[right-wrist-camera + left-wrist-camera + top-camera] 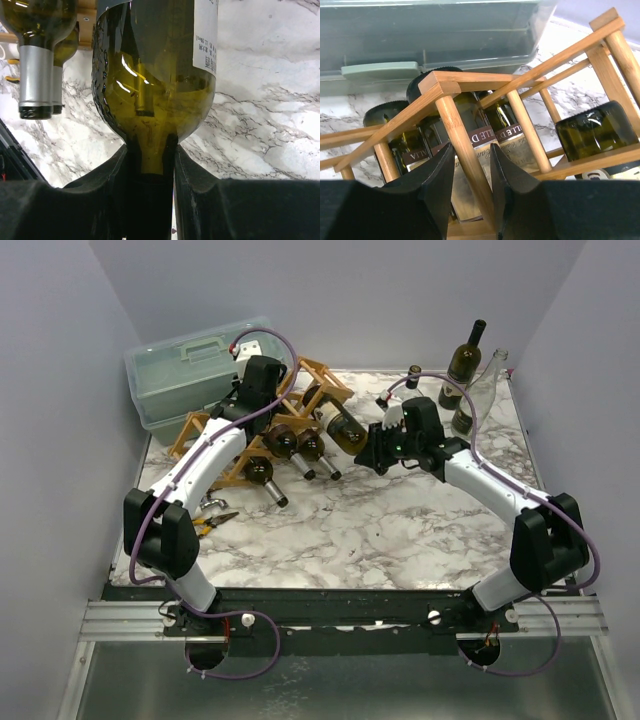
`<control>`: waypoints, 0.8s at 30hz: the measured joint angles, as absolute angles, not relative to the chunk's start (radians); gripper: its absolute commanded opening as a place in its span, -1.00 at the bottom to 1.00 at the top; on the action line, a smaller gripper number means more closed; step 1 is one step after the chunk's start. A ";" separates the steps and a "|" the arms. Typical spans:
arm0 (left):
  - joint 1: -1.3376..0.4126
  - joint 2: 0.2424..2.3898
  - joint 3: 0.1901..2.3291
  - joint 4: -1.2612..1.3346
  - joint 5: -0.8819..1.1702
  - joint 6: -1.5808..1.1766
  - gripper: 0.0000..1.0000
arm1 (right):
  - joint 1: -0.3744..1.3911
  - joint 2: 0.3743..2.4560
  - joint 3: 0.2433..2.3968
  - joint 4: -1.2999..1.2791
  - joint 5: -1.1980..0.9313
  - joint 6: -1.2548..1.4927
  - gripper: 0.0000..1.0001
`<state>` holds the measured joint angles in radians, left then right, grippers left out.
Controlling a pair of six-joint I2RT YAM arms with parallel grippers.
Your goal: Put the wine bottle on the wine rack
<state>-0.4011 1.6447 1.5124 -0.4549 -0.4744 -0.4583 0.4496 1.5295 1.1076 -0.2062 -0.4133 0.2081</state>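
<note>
The wine rack [322,373], a light wooden lattice, stands at the back left with several dark bottles [285,445] lying in it. My left gripper [262,408] reaches over it. In the left wrist view it [472,150] is shut on one round slat [455,125] of the wine rack [560,47]. My right gripper [378,452] is shut on the neck of the wine bottle [345,428], which lies nearly level. The wine bottle's base end [595,135] rests at the rack's right cell. In the right wrist view the fingers [192,175] clamp the wine bottle [155,90] at its neck.
A pale green toolbox [190,370] sits behind the rack. Two upright bottles, one dark [462,365] and one clear [482,395], stand at the back right. Pliers [215,523] lie near the left arm. Necks of racked bottles [36,75] point toward the front of the table.
</note>
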 measured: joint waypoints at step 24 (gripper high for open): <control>-0.408 1.618 1.470 -0.437 -0.351 -0.459 -0.11 | 0.466 1.607 1.150 -0.147 -0.371 0.435 -0.99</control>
<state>-0.4080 1.6176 1.4700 -0.4374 -0.3511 -0.4595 0.4660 1.6070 1.1503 -0.1467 -0.3714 0.4355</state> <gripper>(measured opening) 0.383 0.341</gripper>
